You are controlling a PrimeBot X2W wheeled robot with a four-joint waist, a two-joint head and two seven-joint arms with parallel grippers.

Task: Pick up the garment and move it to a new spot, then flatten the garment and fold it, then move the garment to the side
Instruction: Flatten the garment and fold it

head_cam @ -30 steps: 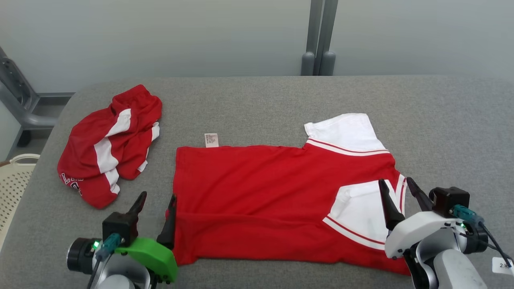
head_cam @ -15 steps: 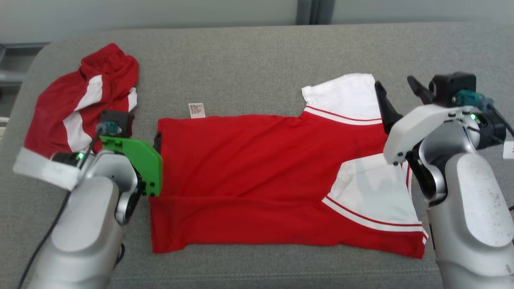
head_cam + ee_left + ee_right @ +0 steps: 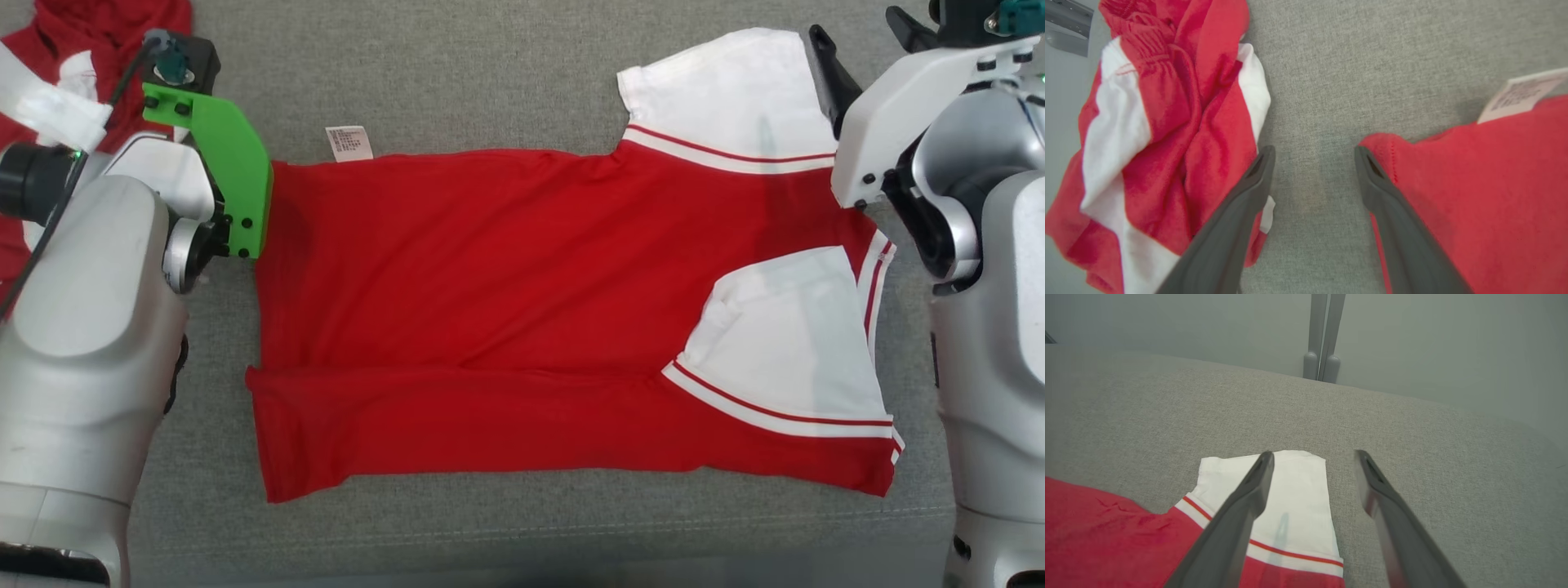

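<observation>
The shirt [image 3: 506, 310] lies flat on the grey table [image 3: 490, 73], its long axis running side to side before the robot: hem toward the robot's left, white sleeves toward its right. A lengthwise crease runs close to its near edge, and the near sleeve [image 3: 792, 335] is folded in over the red body. A label [image 3: 349, 143] sticks out at the shirt's far hem corner. The left gripper [image 3: 1314, 153] is at that corner, fingers wide and holding nothing, one over the hem, the other toward crumpled red-and-white shorts [image 3: 1167, 122] just beyond the hem. The right gripper [image 3: 1314, 455], fingers wide and empty, hangs above the far sleeve's [image 3: 1290, 498] outer edge.
</observation>
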